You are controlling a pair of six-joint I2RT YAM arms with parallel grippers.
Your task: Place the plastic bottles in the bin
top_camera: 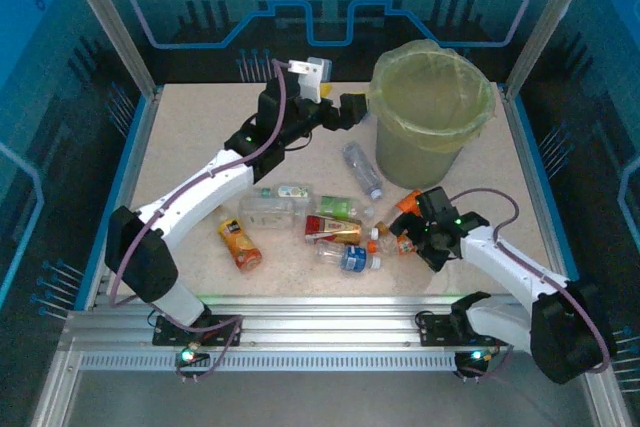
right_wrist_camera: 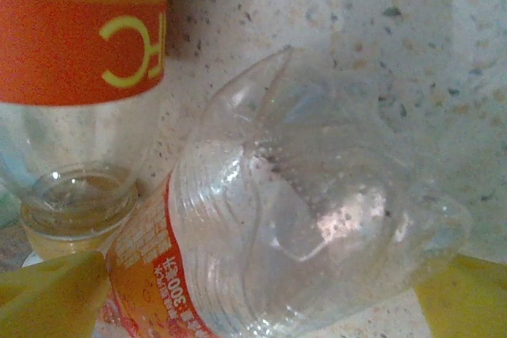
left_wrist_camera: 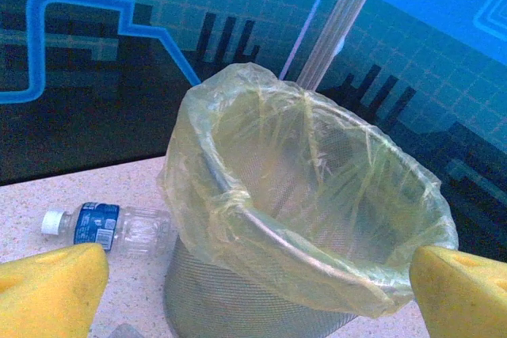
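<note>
Several small plastic bottles (top_camera: 333, 230) lie on the speckled beige worktop (top_camera: 200, 137), apart from the round bin lined with a yellow-green bag (top_camera: 420, 152). The right tool (right_wrist_camera: 261, 306), jaws spread wide, straddles a crumpled clear bottle with an orange-red label (right_wrist_camera: 301, 211) without gripping it. The pickup looks to be the step in hand: it needs to close, then lift. The left tool (left_wrist_camera: 257, 298) hangs open and empty by the bin's rim.

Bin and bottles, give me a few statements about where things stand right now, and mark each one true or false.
1. The bin stands upright. True.
2. The left hand holds a bottle. False: it is open and empty, facing the bin.
3. A blue-labelled bottle lies on the table beside the bin. True.
4. The right hand hovers over the bin. False: it is low over the table, open, with a crushed bottle between its fingers.
5. Every bottle is in the bin. False: several bottles lie on the table.
</note>
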